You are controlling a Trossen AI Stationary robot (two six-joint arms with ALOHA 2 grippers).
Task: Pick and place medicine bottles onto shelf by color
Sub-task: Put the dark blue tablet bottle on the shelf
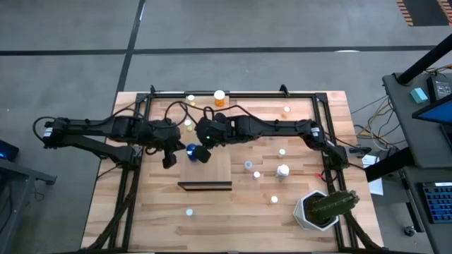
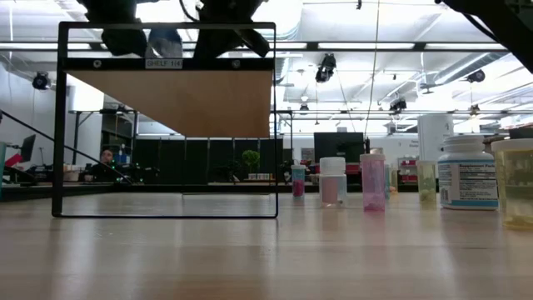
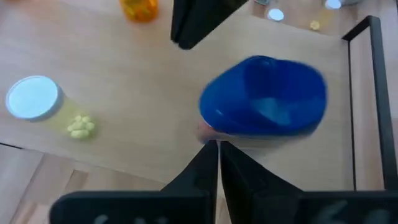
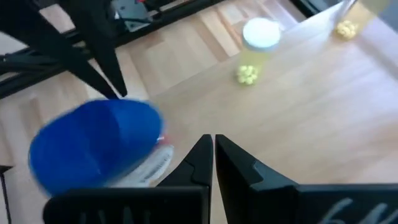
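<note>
The fat blue medicine bottle [image 1: 191, 149] stands on the pale shelf [image 1: 215, 169] near the middle of its left edge; it also shows in the left wrist view [image 3: 264, 96] and the right wrist view [image 4: 93, 149]. My left gripper [image 3: 217, 146] is shut, with its tips just to the bottle's left. My right gripper [image 4: 212, 142] is shut and empty, just to the bottle's right. In the low view the bottle [image 2: 164, 42] sits on top of the raised shelf between the two grippers. A clear bottle with yellow pills [image 3: 37, 99] stands close by. My left gripper's shut fingertips [image 3: 208, 152] stand level just left of the blue bottle; I cannot tell whether they touch it. The bottle rests on the shelf.
Several small bottles stand on the table to the right of the shelf [image 1: 282, 170], with others at the far edge, among them an orange one [image 1: 219, 97]. A white pot with a cactus [image 1: 321, 208] is at the near right. Black frame rails [image 1: 321, 134] border the table.
</note>
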